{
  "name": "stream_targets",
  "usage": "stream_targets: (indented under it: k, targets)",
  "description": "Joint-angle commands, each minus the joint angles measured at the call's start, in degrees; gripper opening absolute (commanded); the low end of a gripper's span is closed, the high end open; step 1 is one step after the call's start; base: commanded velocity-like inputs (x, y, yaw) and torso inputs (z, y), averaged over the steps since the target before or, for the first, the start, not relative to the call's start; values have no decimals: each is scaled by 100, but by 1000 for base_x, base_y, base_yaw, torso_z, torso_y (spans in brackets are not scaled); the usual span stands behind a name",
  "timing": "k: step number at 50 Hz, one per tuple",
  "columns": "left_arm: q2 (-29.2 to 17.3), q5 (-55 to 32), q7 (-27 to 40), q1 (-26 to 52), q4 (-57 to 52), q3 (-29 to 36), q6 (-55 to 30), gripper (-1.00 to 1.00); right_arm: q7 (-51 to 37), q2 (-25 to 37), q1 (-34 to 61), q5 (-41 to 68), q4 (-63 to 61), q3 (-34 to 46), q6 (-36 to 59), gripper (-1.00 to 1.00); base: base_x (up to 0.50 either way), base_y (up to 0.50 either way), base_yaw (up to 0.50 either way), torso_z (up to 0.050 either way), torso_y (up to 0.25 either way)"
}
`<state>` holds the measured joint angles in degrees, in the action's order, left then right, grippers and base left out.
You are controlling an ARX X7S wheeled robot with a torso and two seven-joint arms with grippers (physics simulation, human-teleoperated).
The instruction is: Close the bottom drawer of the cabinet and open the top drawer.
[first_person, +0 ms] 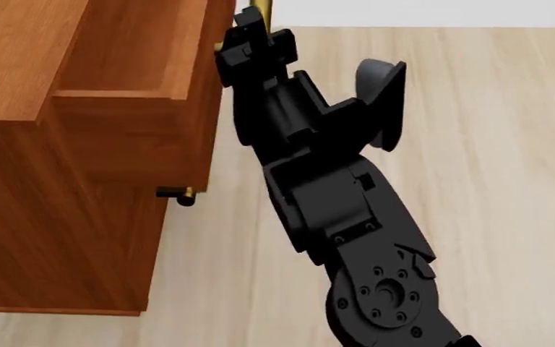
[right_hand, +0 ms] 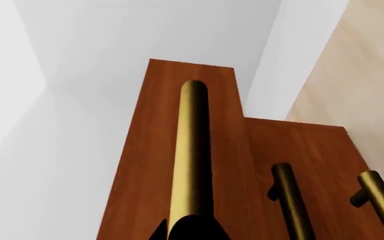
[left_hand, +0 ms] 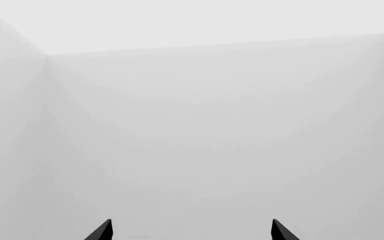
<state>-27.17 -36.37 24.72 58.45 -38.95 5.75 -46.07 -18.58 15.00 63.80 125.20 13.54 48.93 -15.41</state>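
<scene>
Cabinet (first_person: 56,217): boxy reddish-brown wood chest filling the left of the head view, standing on a pale plank floor.
Top drawer (first_person: 138,65): uppermost box, pulled partly out past the fronts below; plain wood front in the right wrist view, stepping forward of the lower fronts.
Lower fronts: sitting further back; one dark brass handle end (first_person: 176,195) poking out below the top drawer. Unclear from these views whether the bottom drawer is fully shut.
Top handle (right_hand: 190,150): long brass bar, axis running along the drawer front, straight away from the right wrist camera.
Right tool (first_person: 248,36): at the top handle, on the drawer's outer face; dark fingertips hug the near end of the bar, apparently clamped on it.
Coming move, as a judgement: pull straight away from the cabinet face, square to the bar.
Left tool (left_hand: 192,231): two dark tips set apart, facing only blank pale walls, holding nothing; right arm is the nearer one.
</scene>
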Motion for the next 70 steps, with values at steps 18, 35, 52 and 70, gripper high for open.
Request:
stream_targets:
  k: [18, 35, 52, 70]
  targets:
    - [-13, -122, 86, 67, -85, -2, -89, 100, 70, 323, -136, -225, -580, -556, -341, -100, -2, 0, -1, 1, 3]
    - [9, -89, 90, 89, -31, 93, -39, 100, 46, 534, -196, -278, -670, -671, -416, -100, -1, 0, -1, 1, 4]
    - [-17, -104, 119, 70, -48, 103, -24, 100, 110, 497, -226, -288, -628, -671, -392, -100, -1, 0, -1, 1, 3]
    - [-55, -152, 141, 64, -52, 79, -23, 100, 141, 429, -193, -260, -525, -674, -347, 100, 0, 0, 0, 1, 1]
